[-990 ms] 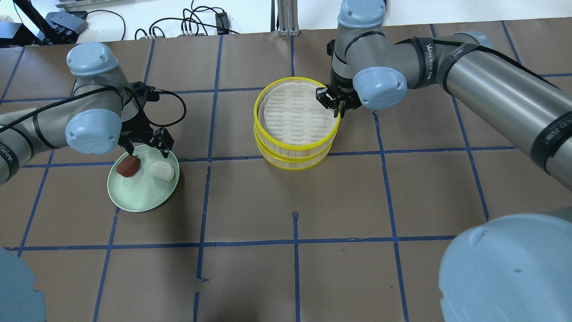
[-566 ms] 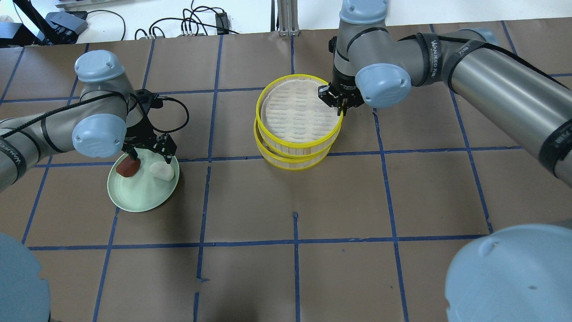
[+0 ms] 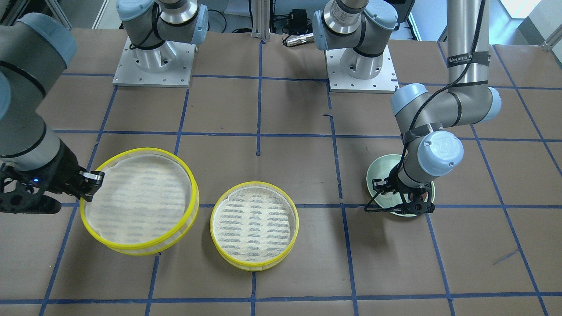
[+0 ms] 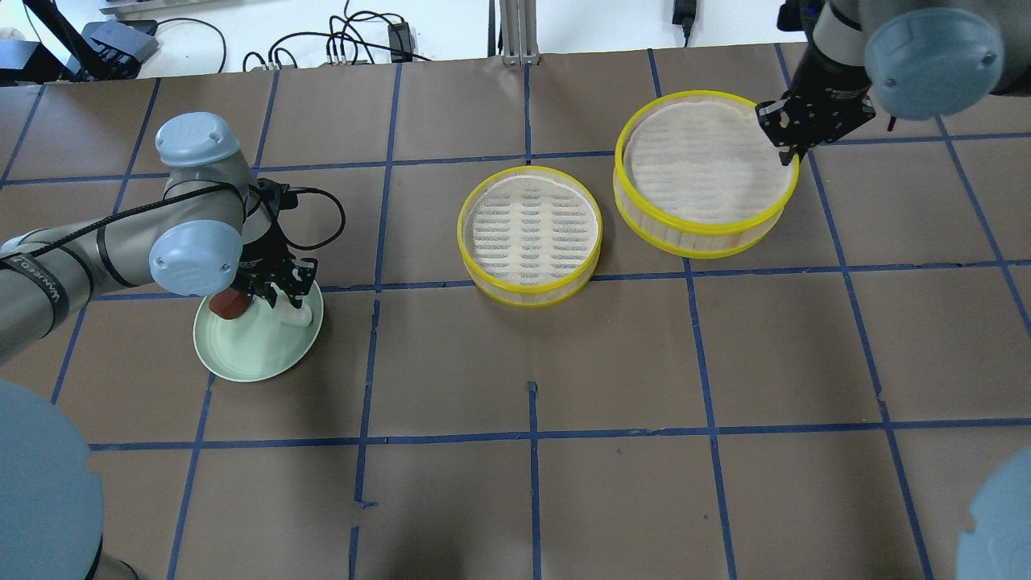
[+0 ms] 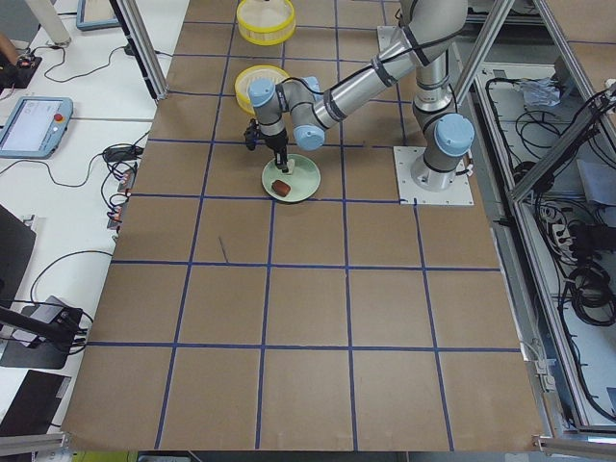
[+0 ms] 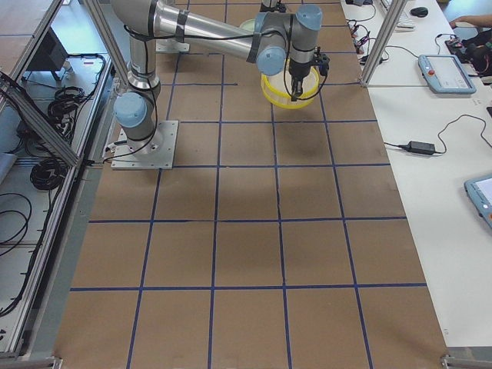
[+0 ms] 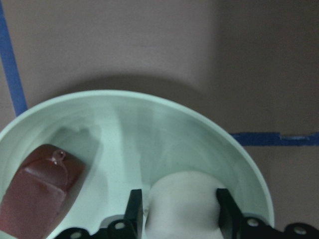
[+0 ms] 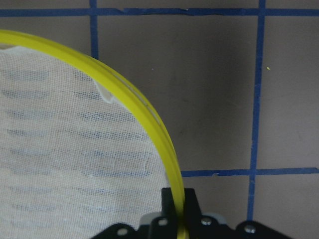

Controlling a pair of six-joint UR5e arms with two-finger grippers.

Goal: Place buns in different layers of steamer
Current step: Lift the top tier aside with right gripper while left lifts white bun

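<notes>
Left gripper (image 4: 283, 292) jaws apart, straddling white bun (image 7: 183, 209) on plate (image 4: 250, 354). Squeeze gently, centred, and lift straight, clear of brown bun (image 4: 228, 304). Target is the lower tray (image 4: 527, 292) on worktop (image 4: 532, 483). Right gripper (image 8: 177, 199) is clamped on upper tray (image 4: 693, 242) rim, off to one side.
</notes>
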